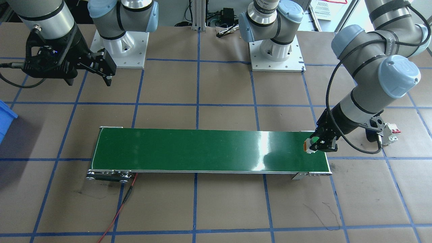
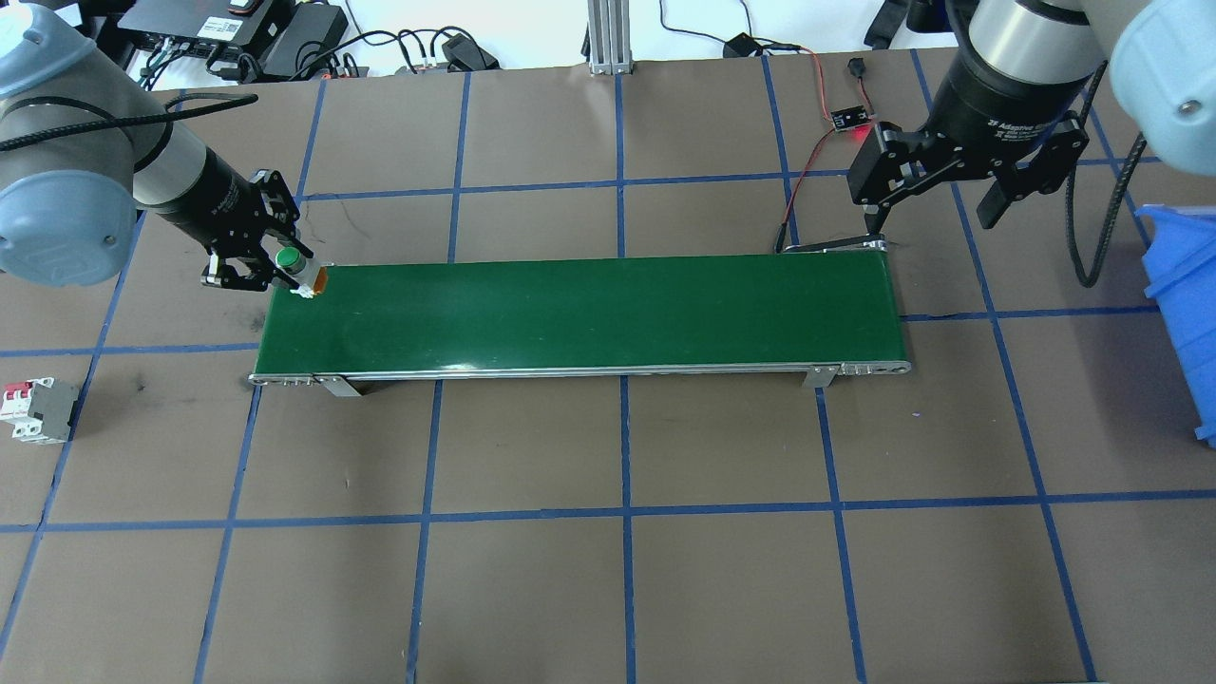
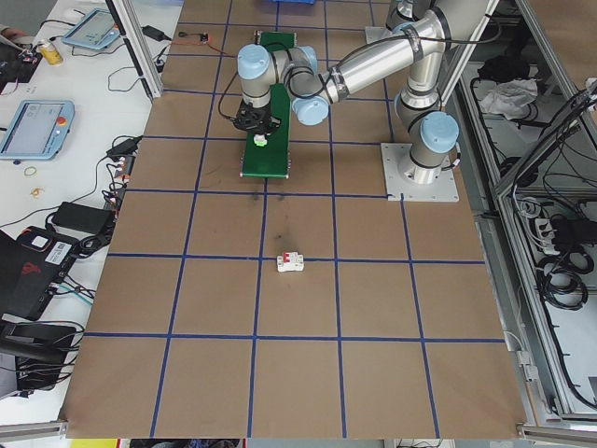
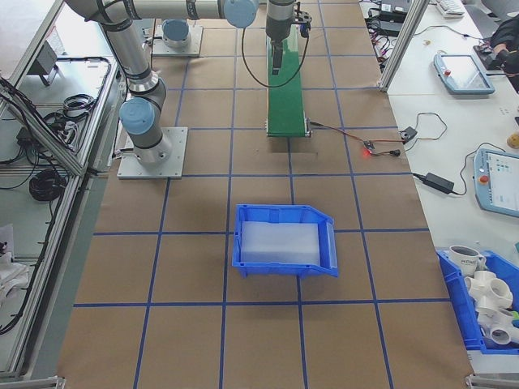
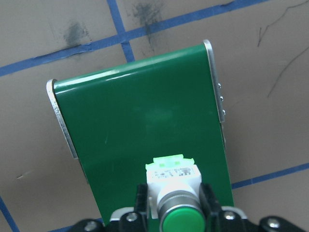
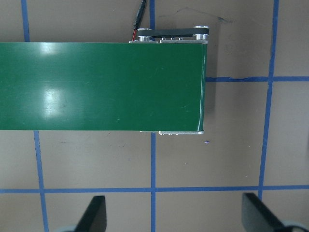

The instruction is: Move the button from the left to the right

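The button (image 2: 290,261), green-capped on a whitish body, sits between the fingers of my left gripper (image 2: 271,271) over the left end of the green conveyor belt (image 2: 589,309). In the left wrist view the button (image 5: 175,193) is clamped between both pads above the belt (image 5: 140,135). The front-facing view shows the same button (image 1: 314,141) in the left gripper (image 1: 322,143) at the belt's end (image 1: 209,150). My right gripper (image 2: 936,190) hangs open above the belt's far right end, holding nothing; its spread fingertips (image 6: 94,212) frame the right wrist view.
A white circuit breaker with red toggles (image 2: 33,410) lies on the table left of the belt. A blue bin (image 2: 1183,304) stands at the right edge. A red wire and small board (image 2: 850,119) lie behind the belt's right end.
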Controlling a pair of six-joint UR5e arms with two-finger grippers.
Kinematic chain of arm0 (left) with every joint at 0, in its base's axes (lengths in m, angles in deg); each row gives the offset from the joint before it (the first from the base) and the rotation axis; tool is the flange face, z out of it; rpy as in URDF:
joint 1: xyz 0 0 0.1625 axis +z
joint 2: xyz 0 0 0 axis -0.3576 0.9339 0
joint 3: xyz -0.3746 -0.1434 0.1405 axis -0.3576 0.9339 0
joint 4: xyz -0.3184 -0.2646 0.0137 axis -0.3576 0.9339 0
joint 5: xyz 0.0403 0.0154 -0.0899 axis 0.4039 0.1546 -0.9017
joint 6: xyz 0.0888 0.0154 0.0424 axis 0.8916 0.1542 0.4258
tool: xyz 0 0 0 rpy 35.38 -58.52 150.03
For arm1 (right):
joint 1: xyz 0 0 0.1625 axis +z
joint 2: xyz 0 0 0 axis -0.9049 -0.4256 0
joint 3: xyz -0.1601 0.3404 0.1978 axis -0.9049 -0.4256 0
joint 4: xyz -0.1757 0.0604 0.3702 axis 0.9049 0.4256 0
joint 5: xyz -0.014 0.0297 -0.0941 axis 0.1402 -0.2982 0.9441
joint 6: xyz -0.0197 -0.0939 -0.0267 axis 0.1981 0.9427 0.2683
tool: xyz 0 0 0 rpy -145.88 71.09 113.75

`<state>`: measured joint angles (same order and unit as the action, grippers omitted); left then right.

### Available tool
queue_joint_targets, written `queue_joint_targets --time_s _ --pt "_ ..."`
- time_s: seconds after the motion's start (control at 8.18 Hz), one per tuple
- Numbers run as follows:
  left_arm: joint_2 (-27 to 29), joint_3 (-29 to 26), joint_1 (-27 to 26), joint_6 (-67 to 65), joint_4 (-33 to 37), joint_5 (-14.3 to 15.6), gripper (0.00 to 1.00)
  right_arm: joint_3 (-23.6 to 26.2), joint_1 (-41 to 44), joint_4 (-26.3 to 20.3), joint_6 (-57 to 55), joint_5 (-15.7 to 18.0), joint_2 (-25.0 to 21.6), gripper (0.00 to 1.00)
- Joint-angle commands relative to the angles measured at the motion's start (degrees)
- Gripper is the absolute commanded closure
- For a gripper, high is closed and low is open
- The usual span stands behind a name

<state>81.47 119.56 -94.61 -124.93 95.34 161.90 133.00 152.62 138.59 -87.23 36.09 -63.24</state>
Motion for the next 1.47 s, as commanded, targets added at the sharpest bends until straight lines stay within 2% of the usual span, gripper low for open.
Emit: queue_joint_targets --time_s 0.0,0.98,1.1,1.22,1.34 --pt "1.88 0.41 0.27 -0.08 -0.66 -0.05 1.00 0.00 0.00 -0.09 0.00 0.10 0.00 0.00" --pt "2.85 2.42 0.79 1.15 -1.10 0.30 0.99 0.00 0.00 0.00 0.00 0.01 0.00 0.00" --pt "2.85 2.52 0.79 2.46 -0.92 0.74 0.66 0.00 0.00 0.00 -0.08 0.01 0.00 0.00" --pt "2.93 2.60 0.79 2.82 -0.83 0.92 0.44 0.00 0.00 0.00 -0.08 0.01 0.00 0.00" --pt "2.93 2.61 0.79 2.82 -0.83 1.18 0.37 0.00 0.00 0.00 -0.08 0.01 0.00 0.00"
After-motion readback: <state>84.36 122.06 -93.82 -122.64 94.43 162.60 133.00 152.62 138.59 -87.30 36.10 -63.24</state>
